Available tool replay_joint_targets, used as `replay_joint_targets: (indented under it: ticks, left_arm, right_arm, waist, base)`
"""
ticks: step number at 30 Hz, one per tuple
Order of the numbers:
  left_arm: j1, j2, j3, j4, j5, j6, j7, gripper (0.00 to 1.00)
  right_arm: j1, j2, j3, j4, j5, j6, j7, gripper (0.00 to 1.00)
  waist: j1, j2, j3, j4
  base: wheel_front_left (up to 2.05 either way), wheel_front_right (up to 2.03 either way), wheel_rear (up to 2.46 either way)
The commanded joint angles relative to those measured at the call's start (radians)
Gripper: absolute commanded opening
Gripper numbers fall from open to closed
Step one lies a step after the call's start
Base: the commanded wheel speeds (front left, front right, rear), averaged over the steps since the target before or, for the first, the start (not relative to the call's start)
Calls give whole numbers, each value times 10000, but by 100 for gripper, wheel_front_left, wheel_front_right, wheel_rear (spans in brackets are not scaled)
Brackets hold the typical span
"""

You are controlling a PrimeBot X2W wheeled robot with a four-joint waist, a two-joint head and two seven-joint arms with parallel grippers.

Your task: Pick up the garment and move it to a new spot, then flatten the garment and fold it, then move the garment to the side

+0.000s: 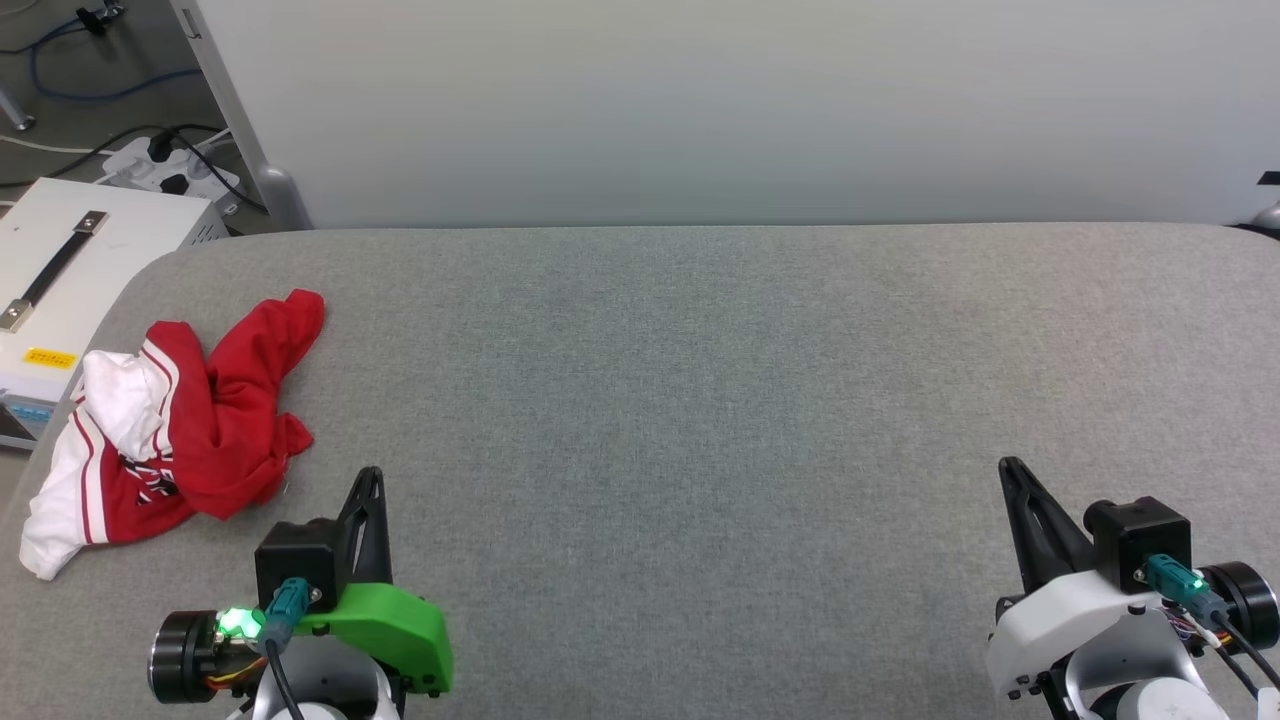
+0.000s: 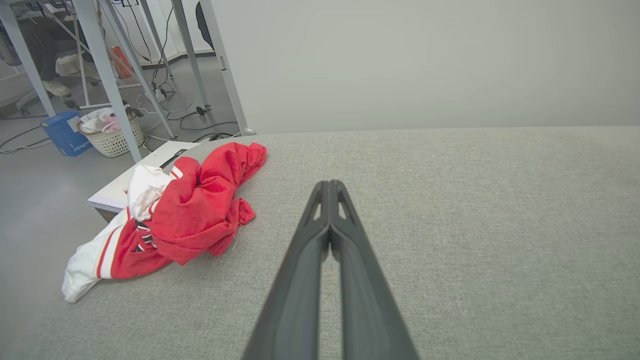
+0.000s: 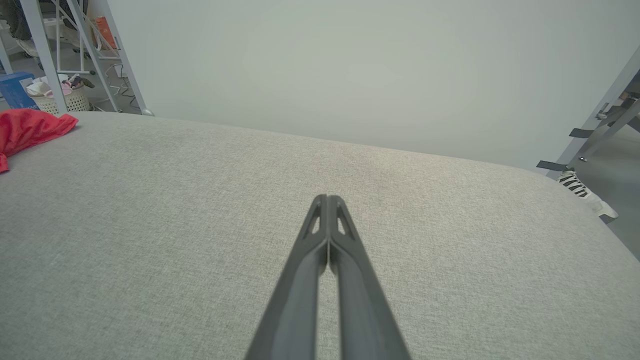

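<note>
The crumpled garment (image 1: pixel 180 430) lies at the left edge of the counter (image 1: pixel 700 400), near the left gripper (image 1: pixel 370 478) and far from the right gripper (image 1: pixel 1008 468); both grippers are pressed together, empty.

Nothing fully legible anywhere. On white case (image 1: pixel 140 225), yellow label (image 1: pixel 49 358) with print too small to read. On blue box (image 2: pixel 62 131), white lettering, blurred. On red garment (image 1: pixel 230 420), black-and-white letter fragments, lost in folds.
</note>
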Motion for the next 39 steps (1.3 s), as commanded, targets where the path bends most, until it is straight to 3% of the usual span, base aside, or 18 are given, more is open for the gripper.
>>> replay_joint_targets:
  ticks: [1, 39]
  left_arm:
    - [-172, -45, 14, -24, 93, -30, -7, 0]
    - [-172, -45, 14, -24, 93, -30, -7, 0]
  right_arm:
    - [-163, 1, 12, -47, -99, -7, 30, 0]
    - [-163, 1, 12, -47, -99, -7, 30, 0]
  waist:
    - [0, 0, 0, 0]
    - [0, 0, 0, 0]
  base:
    - [0, 0, 0]
    - [0, 0, 0]
